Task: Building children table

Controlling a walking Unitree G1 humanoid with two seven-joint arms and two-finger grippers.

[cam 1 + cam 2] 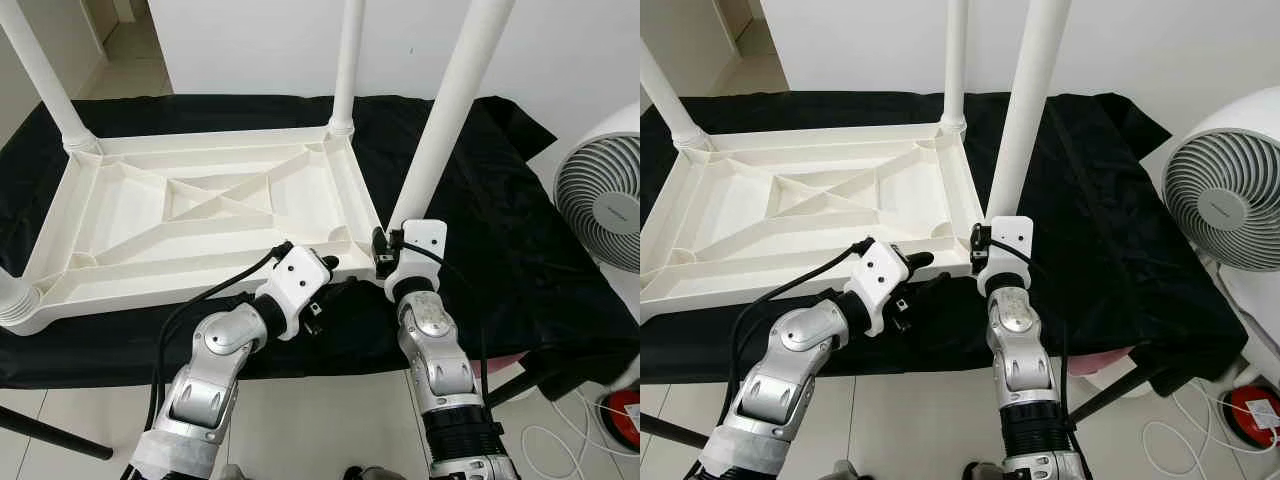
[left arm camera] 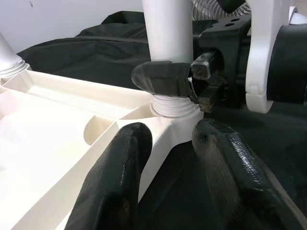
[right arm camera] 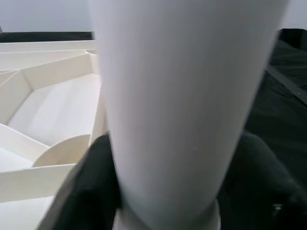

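Black cloth (image 1: pixel 480 200), right end effector (image 3: pixel 163 191) gripping table leg (image 1: pixel 445 120)

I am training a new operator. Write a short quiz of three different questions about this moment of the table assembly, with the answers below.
1. True or false: the tabletop lies upside down on the black cloth.
2. Which gripper is shut on the near leg at its base? A. left gripper B. right gripper C. neither
3. Fill in: the left gripper is open, its fingers on either side of the tabletop's near ____.

Key:
1. True; its ribbed underside faces up and the legs point upward.
2. B; the right gripper clamps the leg just above its socket.
3. Corner, just below the leg's socket.
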